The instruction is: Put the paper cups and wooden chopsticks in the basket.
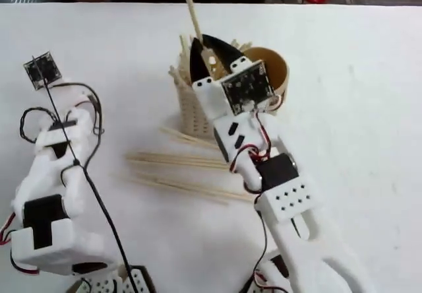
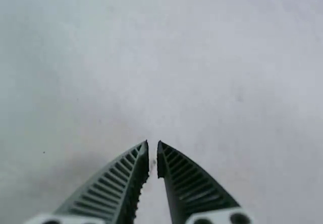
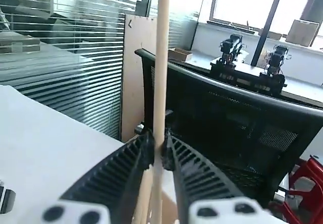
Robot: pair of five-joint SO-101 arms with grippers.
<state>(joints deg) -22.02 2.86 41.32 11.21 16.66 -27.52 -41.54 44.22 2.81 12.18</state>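
My right gripper (image 1: 210,50) hovers over the white woven basket (image 1: 193,111), shut on a wooden chopstick (image 1: 190,9) that points up and away from the table. In the right wrist view the chopstick (image 3: 162,57) runs straight up between the closed fingers of the right gripper (image 3: 159,142). Several chopsticks stand in the basket. A brown paper cup (image 1: 275,67) sits just right of the basket, partly hidden by the gripper; whether it is inside I cannot tell. Several loose chopsticks (image 1: 181,171) lie on the table in front of the basket. My left gripper (image 2: 152,148) is shut and empty over bare table.
The white table (image 1: 356,108) spreads wide to the right and behind the basket. My left arm (image 1: 53,174) is folded at the left edge, with black cables looping beside it. A black chair (image 3: 242,118) stands beyond the table's far edge.
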